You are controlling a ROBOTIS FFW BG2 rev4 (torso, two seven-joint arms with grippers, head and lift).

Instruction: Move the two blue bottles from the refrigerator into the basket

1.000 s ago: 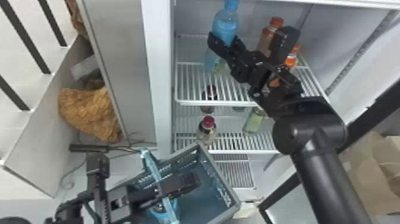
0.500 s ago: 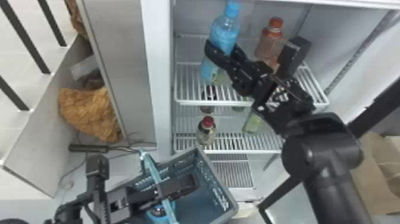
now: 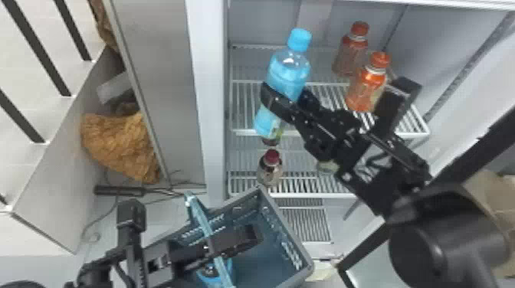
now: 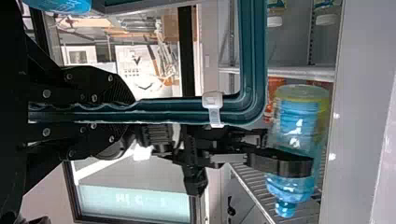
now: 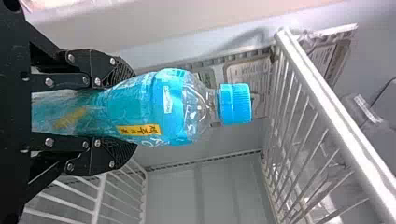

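My right gripper (image 3: 287, 99) is shut around a blue bottle (image 3: 289, 72), which leans with its cap up and its base in front of the upper shelf's front edge. In the right wrist view, my right gripper (image 5: 130, 111) clasps the bottle (image 5: 163, 107) from both sides. Another blue bottle (image 3: 216, 274) is in the basket (image 3: 302, 264), partly covered by the handle and left arm. At the basket, my left gripper (image 3: 245, 239) holds the handle (image 3: 199, 214). Seen from the left wrist, my left gripper (image 4: 130, 114) is shut on the handle (image 4: 173, 111).
Two orange bottles (image 3: 366, 84) stand on the upper refrigerator shelf (image 3: 414, 132), beside the right arm. A red-capped bottle (image 3: 270, 168) is on the shelf below, behind the basket's far corner. The refrigerator's side wall (image 3: 209, 95) rises left of the shelves.
The blue bottle in my right gripper has come forward, from over the upper shelf to its front edge. My left gripper stays at the basket.
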